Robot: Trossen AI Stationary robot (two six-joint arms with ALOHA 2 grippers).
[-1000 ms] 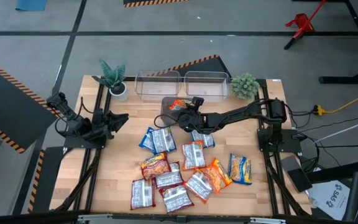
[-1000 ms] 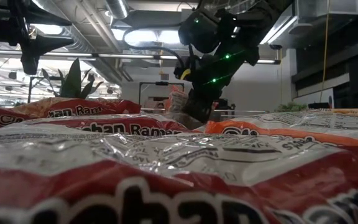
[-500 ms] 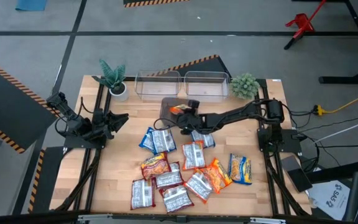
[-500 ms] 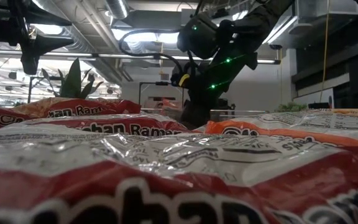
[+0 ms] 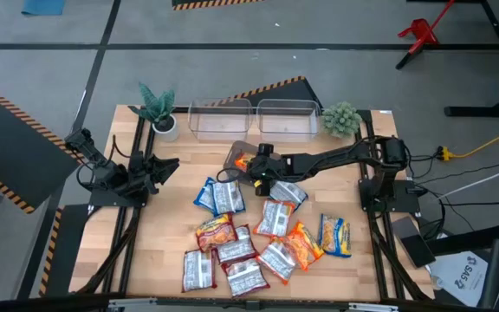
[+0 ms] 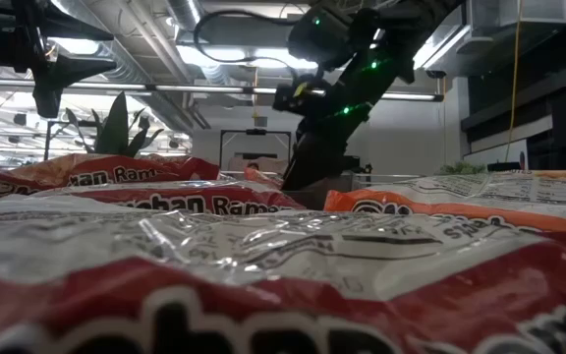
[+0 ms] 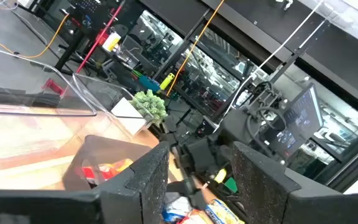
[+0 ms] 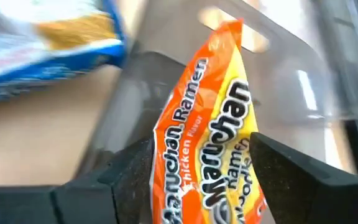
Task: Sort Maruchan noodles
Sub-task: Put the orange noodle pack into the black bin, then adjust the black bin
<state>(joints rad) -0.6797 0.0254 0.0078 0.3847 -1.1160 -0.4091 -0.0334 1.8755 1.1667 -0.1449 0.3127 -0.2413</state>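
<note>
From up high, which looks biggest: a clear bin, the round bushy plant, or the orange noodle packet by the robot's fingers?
1. Clear bin
2. Round bushy plant
3. Orange noodle packet, though the arm partly covers it.

Bare table [image 5: 176, 186] left of the noodle packets [image 5: 236, 234]; right arm [image 5: 327, 160] spans the middle.

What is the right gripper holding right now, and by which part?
Cannot be told. The right gripper sits over the dark grey tray with the orange crinkly Maruchan packet's end between its fingers; actual contact isn't visible.
</note>
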